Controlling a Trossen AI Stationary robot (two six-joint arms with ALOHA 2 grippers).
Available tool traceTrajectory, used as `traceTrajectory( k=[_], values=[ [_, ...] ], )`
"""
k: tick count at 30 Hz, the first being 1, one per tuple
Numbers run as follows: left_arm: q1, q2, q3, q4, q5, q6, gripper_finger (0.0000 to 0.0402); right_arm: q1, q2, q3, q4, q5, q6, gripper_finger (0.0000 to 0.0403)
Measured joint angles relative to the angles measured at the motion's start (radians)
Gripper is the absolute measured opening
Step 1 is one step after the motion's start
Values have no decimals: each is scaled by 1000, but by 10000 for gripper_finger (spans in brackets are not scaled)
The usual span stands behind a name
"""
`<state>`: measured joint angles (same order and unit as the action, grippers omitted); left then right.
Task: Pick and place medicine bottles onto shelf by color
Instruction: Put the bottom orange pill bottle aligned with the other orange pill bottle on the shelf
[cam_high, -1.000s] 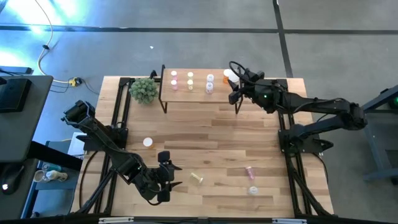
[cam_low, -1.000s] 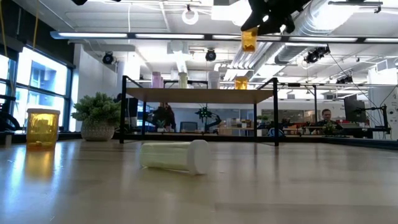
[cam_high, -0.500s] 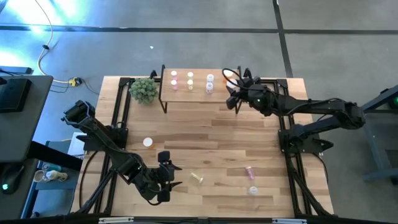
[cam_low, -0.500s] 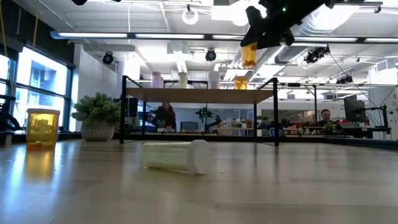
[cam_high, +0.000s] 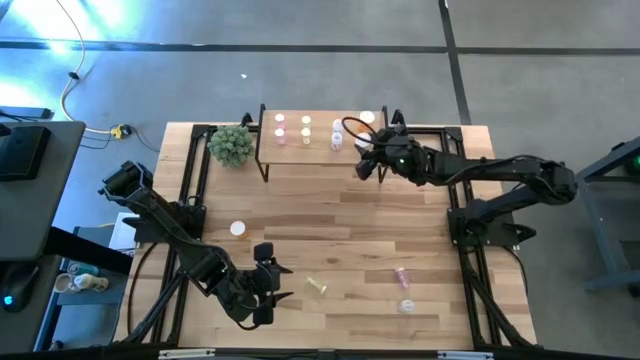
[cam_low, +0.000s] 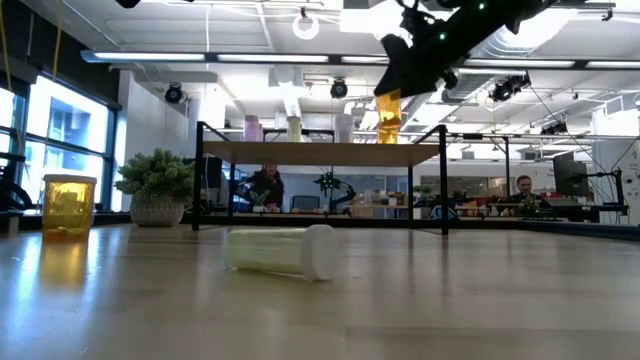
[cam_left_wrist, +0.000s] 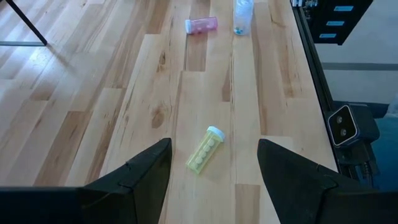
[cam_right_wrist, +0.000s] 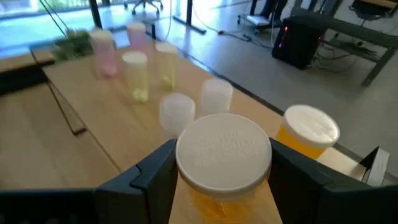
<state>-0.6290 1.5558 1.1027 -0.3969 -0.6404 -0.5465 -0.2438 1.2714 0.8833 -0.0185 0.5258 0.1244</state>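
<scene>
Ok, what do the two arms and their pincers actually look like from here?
Both arms are dark, nearly black, built of jointed segments on black frames at the table's sides. The right arm shows a small green light near its wrist and a thin black cable looping above it. Each ends in a two-finger pincer: the left pincer and the right pincer have broad, angular matte-black fingers.

Ceiling strip lights are glaring bright across the room. Window daylight is washing in, and the near surface is blurring.
</scene>
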Motion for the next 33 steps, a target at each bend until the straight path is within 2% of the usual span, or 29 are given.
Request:
traceTrajectory(
  k=[5, 10, 24, 33],
  values=[
    [0, 0, 0, 0, 0, 0, 227, -39, 46, 0, 0, -66, 6, 205],
    [0, 0, 0, -1, 0, 0, 227, -61, 72, 0, -3, -73, 44, 205],
    [0, 0, 0, -3, 0, 0, 227, -65, 64, 0, -52, 71, 257, 205],
    [0, 0, 0, -3, 0, 0, 227, -65, 93, 0, -22, 76, 243, 205]
  ],
)
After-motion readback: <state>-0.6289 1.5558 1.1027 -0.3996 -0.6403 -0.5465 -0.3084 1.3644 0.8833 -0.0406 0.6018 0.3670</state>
